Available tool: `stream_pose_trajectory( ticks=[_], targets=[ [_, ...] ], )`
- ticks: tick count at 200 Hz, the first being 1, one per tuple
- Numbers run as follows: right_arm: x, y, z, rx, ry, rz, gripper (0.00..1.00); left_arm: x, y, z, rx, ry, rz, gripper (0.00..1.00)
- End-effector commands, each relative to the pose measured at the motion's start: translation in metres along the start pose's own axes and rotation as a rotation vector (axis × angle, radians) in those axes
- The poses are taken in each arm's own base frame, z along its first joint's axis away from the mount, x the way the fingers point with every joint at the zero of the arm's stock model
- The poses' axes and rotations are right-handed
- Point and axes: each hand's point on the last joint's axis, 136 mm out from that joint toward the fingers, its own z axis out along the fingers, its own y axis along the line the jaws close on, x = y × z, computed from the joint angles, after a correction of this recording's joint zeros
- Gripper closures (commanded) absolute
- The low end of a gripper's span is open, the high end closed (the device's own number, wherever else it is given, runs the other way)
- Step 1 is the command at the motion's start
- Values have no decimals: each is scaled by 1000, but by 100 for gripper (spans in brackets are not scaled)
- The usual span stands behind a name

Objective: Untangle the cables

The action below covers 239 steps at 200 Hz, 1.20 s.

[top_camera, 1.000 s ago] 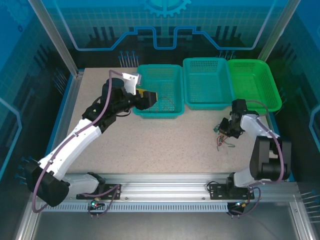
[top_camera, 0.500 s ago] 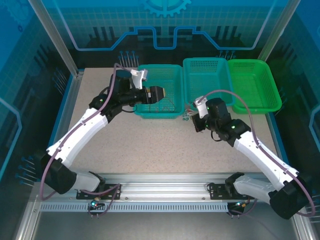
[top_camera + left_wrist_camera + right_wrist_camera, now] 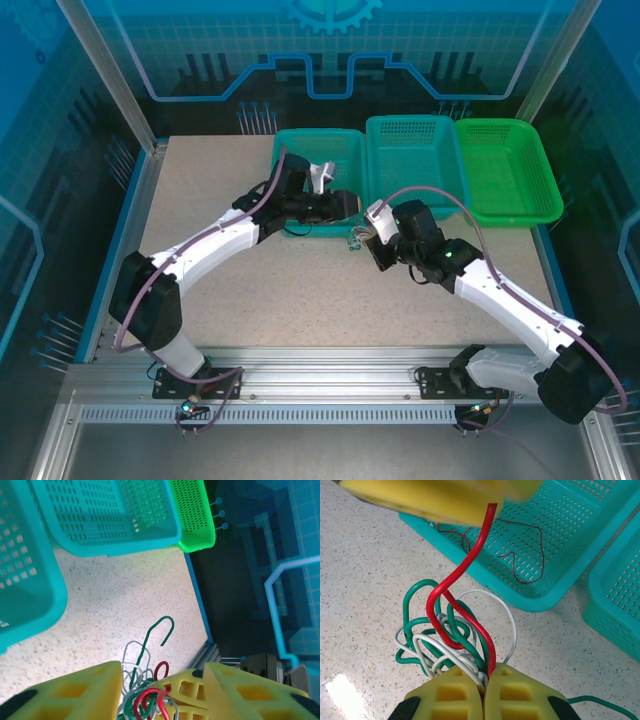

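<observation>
The cables (image 3: 450, 630) are a knot of red, green and white wires (image 3: 356, 238) held well above the tabletop in front of the baskets. My right gripper (image 3: 484, 680) is shut on the knot's near end (image 3: 370, 244). One red strand rises from it to a finger (image 3: 440, 497) of my left gripper. My left gripper (image 3: 162, 669) reaches in from the left (image 3: 352, 205). Its jaws stand apart, short of the knot (image 3: 145, 700) and the right gripper's fingertips. A green hook-shaped end (image 3: 167, 627) sticks out beyond. Another thin red wire (image 3: 520, 555) lies in the left teal basket.
Three mesh baskets stand in a row at the back: left teal (image 3: 300, 142), middle teal (image 3: 412, 125), bright green (image 3: 510, 130). The left basket's front wall (image 3: 485, 575) is close behind the knot. The table's blue right edge (image 3: 197, 605) lies beyond.
My right arm has carried the knot from the table's right side to the middle. My left arm has swung from the left basket to meet it, and its jaws have narrowed.
</observation>
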Motion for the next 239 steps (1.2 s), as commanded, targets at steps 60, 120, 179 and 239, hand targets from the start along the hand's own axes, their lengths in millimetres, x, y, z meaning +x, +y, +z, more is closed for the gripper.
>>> stream_pose_trajectory(
  ticks=[60,120,179,239],
  targets=[
    [-24,-10,-5,71,-73,28,100,13,-13,16,78,62,17,80],
    [-25,-14,0,75,-77,83,100,17,-19,16,98,87,59,100],
    [55,-52,17,220,123,392,88,-38,-40,-47,121,-130,96,100],
    [125,-49,39,66,342,645,82,-25,-33,-36,122,-71,72,100]
  ],
)
